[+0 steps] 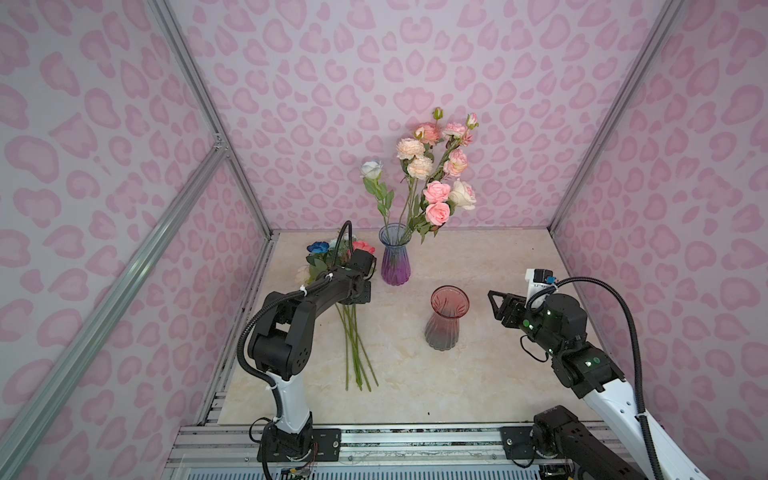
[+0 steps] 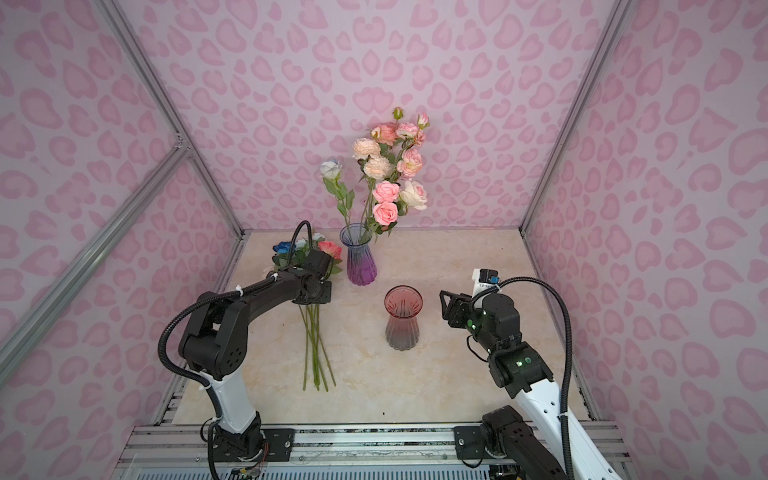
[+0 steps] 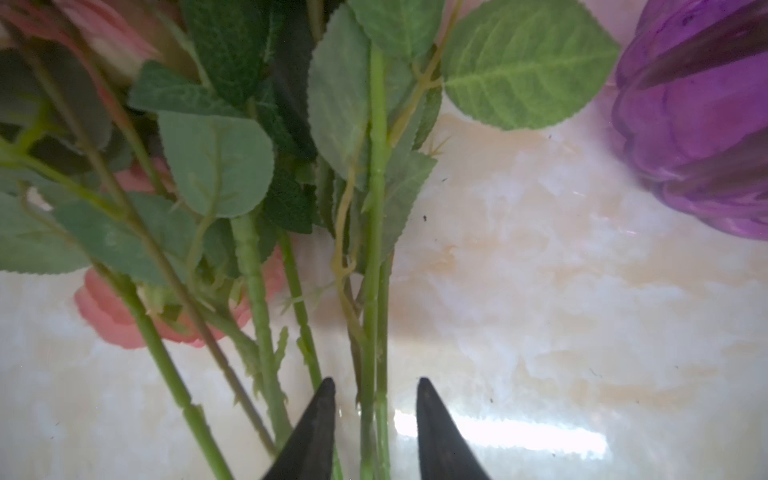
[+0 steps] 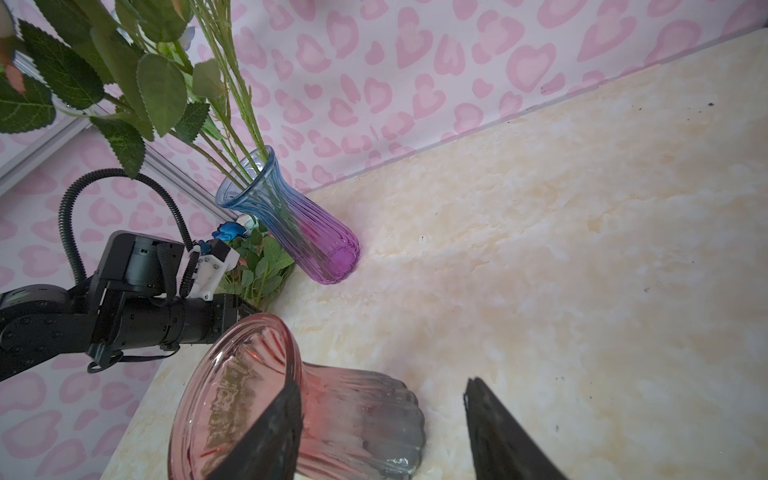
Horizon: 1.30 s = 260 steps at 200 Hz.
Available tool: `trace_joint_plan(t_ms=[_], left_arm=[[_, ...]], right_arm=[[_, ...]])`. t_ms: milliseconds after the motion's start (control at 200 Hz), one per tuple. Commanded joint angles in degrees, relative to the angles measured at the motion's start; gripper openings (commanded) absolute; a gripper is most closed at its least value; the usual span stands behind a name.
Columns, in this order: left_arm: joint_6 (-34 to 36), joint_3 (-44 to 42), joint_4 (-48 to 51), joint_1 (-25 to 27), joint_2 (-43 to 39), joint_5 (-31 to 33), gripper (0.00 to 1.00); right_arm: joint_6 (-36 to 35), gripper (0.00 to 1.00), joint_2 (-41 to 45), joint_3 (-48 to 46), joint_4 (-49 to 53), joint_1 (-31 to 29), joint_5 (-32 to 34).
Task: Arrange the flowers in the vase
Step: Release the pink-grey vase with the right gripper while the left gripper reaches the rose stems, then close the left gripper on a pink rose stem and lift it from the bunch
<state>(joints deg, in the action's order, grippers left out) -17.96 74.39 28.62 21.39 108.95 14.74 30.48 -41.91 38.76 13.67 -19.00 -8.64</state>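
On the pale marble table (image 1: 519, 257), by the back wall, a purple vase (image 1: 395, 259) stands upright and holds most of the flowers (image 1: 436, 174). Nearer the front stands a pink vase (image 1: 445, 318), also upright. To the left of both vases the loose flowers (image 1: 353, 345) lie flat, blooms toward the wall. The left claw (image 3: 374, 415) is parted around two green stems, not pinching them. The right claw (image 4: 380, 384) hangs beside the pink vase, spread wide and gripping nothing.
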Motion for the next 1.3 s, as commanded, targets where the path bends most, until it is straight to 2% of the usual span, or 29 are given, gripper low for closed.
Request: trace_joint_plan(t_ms=[0,140,345,500,665,735,815,900,1070,1295], left_arm=[[0.04,0.99,0.53,-0.20,1.30,1.07,0.27],[-0.21,-0.97,-0.89,-0.69,0.15,2.66,0.27],[-1.11,-1.18,-1.17,-0.91,-1.55,0.85,0.15],[-1.65,-1.10,-0.81,-0.89,-3.85,-1.59,0.15],[-1.87,-1.53,-0.80,-0.91,-7.05,-2.22,0.06],[-1.52,-1.53,-0.77,-0.90,-7.52,-1.92,0.07],[-1.12,-1.04,-0.19,-0.84,-6.22,-2.56,0.19],[-0.84,-0.55,-0.02,-0.89,-3.84,-3.66,0.23],[-1.12,-0.99,-0.95,-0.94,-0.72,-1.66,0.21],[-1.61,-1.54,-1.86,-0.99,0.13,-0.44,0.09]], right_arm=[[0.38,0.63,-0.28,-0.40,-1.88,0.02,-0.06],[0.72,0.62,0.03,-0.79,-1.84,-0.01,-0.07],[1.19,0.62,0.41,-1.87,-2.24,-0.02,0.01],[1.51,0.62,0.28,-2.09,-2.29,-0.05,-0.41],[2.03,0.62,0.13,-2.27,-2.86,-0.05,-1.16],[2.14,0.62,0.29,-2.20,-2.66,-0.05,-1.10],[2.30,0.62,0.44,-1.99,-2.63,-0.02,-1.54],[2.13,0.62,0.51,-1.85,-2.14,-0.06,-1.58],[1.98,0.62,1.12,-1.87,-1.59,-0.02,-1.27],[2.13,0.62,0.82,-2.11,-2.12,-0.04,-0.97]])
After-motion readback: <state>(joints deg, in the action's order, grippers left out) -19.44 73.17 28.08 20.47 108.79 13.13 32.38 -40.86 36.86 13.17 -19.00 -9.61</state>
